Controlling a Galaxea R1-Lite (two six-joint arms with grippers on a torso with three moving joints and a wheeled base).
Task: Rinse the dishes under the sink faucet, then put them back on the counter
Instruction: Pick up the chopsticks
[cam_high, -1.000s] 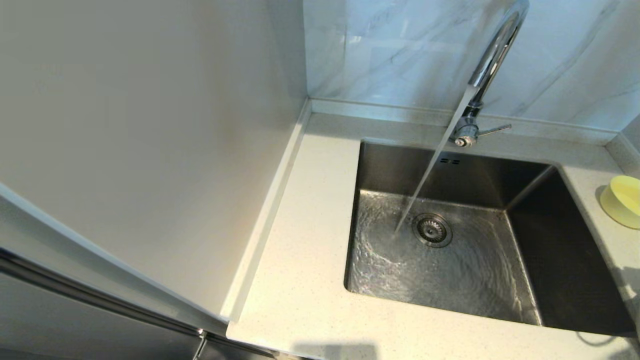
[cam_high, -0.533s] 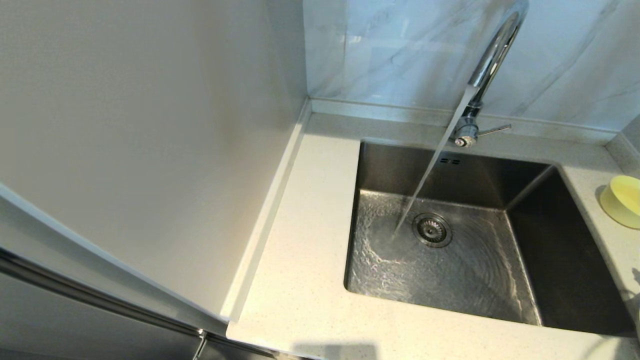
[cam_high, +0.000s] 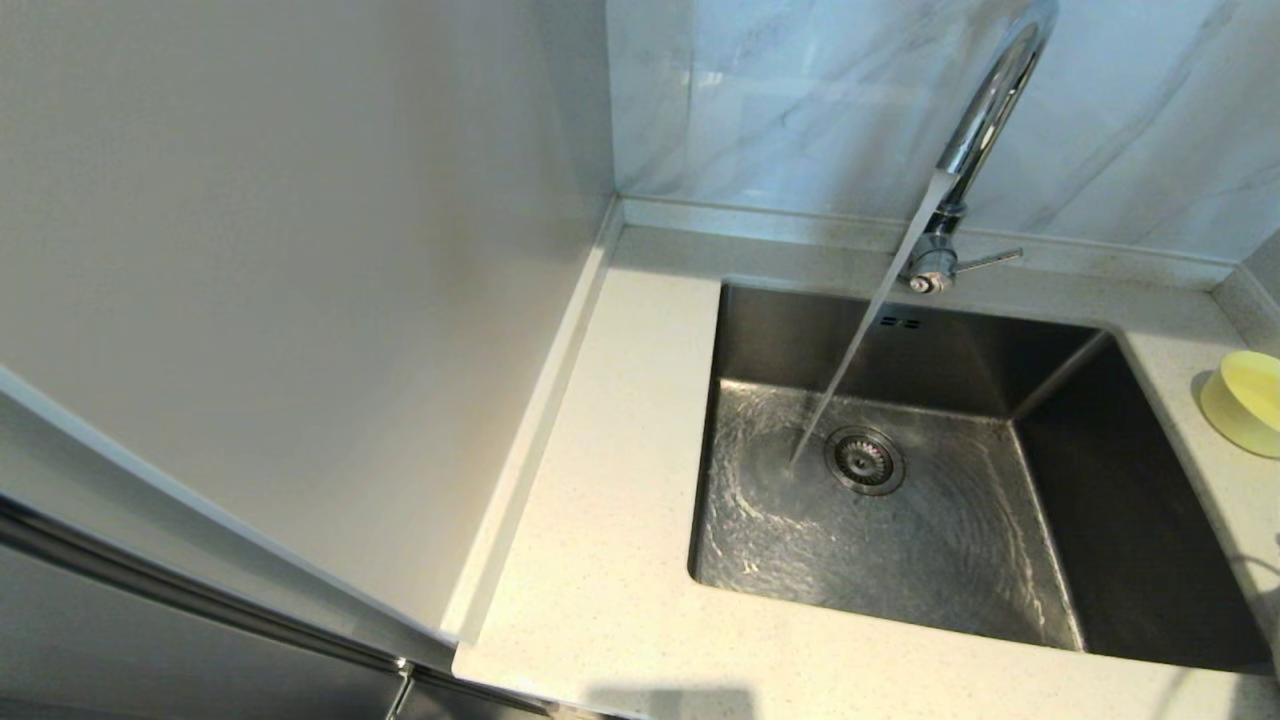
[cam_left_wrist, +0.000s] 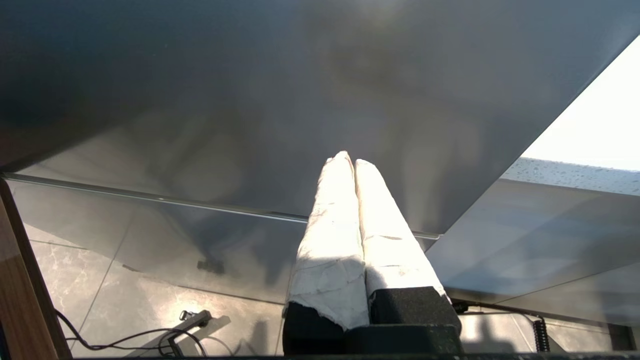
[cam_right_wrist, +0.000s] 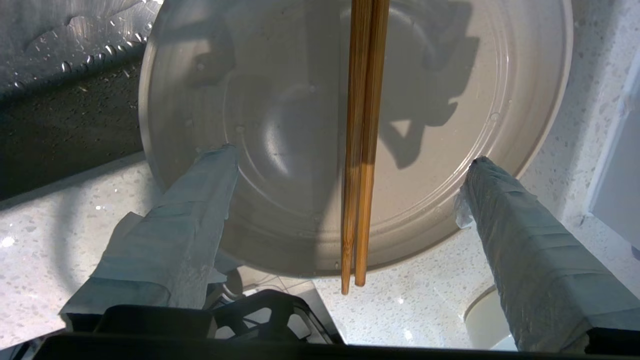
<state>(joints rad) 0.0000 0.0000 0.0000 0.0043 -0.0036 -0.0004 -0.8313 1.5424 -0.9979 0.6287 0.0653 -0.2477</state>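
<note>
Hovering, right arm: right gripper (cam_right_wrist: 350, 165) over plate (cam_right_wrist: 280, 125) on counter (cam_right_wrist: 590, 130), beside the sink (cam_high: 760, 330).
Right fingers (cam_right_wrist: 505, 200): wide apart, holding nothing, straddling the chopsticks (cam_right_wrist: 362, 150).
Chopsticks: paired across the plate, long axis running away from the wrist camera.
Left gripper (cam_left_wrist: 350, 162): parked low by a dark panel, fingers together.
Bowl (cam_high: 1245, 400): counter, right of sink.
Faucet (cam_high: 985, 110): running.
</note>
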